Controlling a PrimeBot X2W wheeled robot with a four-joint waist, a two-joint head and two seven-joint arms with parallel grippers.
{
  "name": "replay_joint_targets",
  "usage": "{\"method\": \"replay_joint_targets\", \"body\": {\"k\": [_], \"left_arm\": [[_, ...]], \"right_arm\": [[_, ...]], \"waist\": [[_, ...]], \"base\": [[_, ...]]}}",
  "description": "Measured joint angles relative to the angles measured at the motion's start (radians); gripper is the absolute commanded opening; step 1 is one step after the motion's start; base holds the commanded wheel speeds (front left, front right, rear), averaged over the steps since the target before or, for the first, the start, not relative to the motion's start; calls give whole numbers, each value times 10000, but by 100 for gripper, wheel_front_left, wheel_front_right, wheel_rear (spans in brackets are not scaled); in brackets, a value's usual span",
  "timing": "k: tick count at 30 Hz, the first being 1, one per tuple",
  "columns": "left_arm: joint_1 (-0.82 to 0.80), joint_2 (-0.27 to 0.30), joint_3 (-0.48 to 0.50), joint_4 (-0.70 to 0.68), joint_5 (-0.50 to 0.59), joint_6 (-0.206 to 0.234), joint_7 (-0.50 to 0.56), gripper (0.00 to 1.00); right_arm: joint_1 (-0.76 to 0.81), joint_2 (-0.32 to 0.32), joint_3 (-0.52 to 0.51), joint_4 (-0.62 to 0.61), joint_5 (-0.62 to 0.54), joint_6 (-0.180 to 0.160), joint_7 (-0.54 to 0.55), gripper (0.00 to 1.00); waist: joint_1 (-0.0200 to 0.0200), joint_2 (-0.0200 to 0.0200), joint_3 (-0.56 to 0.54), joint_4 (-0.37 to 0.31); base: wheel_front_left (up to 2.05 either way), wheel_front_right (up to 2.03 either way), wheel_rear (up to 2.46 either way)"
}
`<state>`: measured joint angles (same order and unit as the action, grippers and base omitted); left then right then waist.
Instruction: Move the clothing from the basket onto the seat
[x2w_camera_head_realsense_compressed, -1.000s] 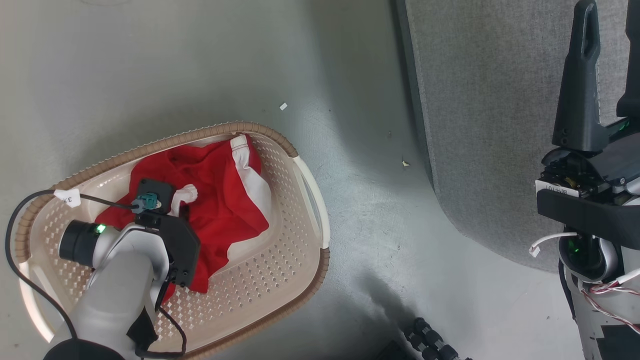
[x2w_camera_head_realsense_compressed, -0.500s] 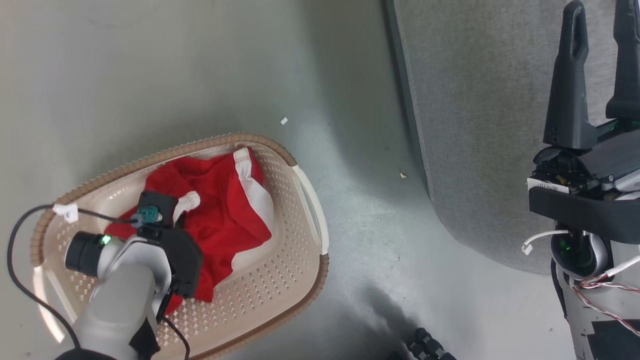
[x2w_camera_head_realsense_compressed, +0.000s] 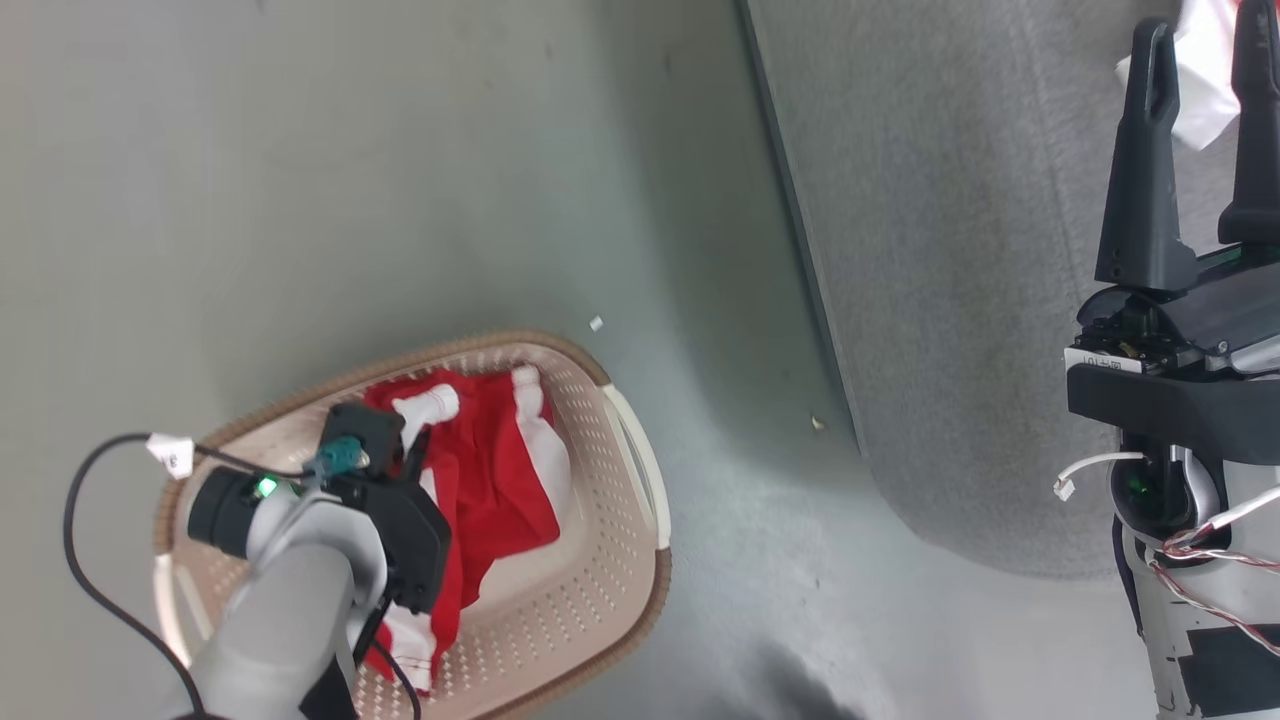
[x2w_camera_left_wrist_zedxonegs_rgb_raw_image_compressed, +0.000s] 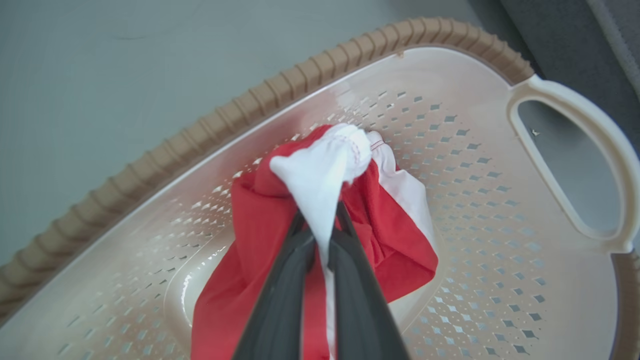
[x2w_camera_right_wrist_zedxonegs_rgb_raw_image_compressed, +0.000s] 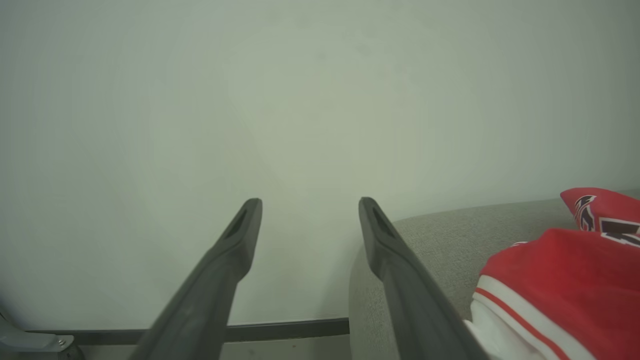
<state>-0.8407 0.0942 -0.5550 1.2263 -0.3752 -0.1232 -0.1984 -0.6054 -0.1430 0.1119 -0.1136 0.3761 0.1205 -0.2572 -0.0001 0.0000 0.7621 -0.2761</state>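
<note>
Raised clothing now hides left jaws' tips.

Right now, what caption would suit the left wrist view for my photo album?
Left end effector shut on a red-and-white garment inside the cream laundry basket.

jersey cut off at the edge (lettering clipped too), cable tag unreadable
</note>
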Motion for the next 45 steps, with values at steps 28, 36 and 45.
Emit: {"method": "replay_joint_targets", "body": {"k": [28,36,45], "left_arm": [[2136,-311,-579,-3340,-752,-84,-512,0],[3013,-117,-562,-5147,-1264,-84,-512,0],[3305,96,-414,-6974,-1526,-84,-514,0]], "right_arm": [[1316,-617,-169,755,-31,29,0,100],[2010,-736,-4,1034,213,29,2,100],[2991,-951,579,1126,594,29,2,100]], "waist": [[-1,-1,-3844,1453],[-1,-1,-5061,1902],[-1,-1,-6398,2264]], "base": [[0,0,0],[0,0,0],[0,0,0]]}}
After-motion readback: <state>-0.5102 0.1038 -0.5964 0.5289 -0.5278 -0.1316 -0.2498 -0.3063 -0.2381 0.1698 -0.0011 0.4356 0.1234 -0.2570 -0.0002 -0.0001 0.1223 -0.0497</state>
